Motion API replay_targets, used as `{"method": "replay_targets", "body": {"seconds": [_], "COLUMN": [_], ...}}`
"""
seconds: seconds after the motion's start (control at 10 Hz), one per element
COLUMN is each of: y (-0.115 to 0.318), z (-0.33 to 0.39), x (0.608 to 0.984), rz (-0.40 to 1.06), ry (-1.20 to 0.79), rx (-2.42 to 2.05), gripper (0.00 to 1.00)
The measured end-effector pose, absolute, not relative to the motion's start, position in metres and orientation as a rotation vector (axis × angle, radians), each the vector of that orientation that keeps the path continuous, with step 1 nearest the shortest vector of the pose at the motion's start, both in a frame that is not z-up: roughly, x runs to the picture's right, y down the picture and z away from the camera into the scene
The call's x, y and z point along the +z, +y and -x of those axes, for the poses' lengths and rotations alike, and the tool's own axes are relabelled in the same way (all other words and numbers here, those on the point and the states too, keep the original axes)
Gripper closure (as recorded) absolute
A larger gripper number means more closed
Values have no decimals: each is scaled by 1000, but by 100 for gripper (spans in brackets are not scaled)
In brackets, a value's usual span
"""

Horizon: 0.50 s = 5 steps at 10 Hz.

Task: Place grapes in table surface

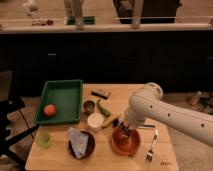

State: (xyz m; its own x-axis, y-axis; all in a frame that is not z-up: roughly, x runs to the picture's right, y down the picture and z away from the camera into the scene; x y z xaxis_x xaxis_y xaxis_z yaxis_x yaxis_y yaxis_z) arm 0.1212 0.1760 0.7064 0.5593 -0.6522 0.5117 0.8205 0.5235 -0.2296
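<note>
My gripper [123, 131] hangs from the white arm [160, 112] and is rising above the orange-brown bowl [126, 145] at the front middle of the light tan wooden table [165, 155]. The grapes do not show; only the back part of the inside of the bowl is hidden by the wrist. The bare wood to the right of the bowl holds a fork and a thin stick-like thing behind it.
A green tray [62, 95] with a round orange fruit [49, 110] lies at the left. A long green vegetable [103, 108], a white cup [94, 120], a small dark cup [89, 106], a dark bowl with crumpled paper [80, 143] and a green cup [44, 138] stand around.
</note>
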Motion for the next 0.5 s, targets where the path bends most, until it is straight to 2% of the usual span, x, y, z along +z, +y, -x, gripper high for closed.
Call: {"method": "replay_targets", "body": {"seconds": [0.5], "y": [155], "z": [-118], "x": [688], "rz": [468], "ry": [-408], "rx": [-883], "gripper": [99]}}
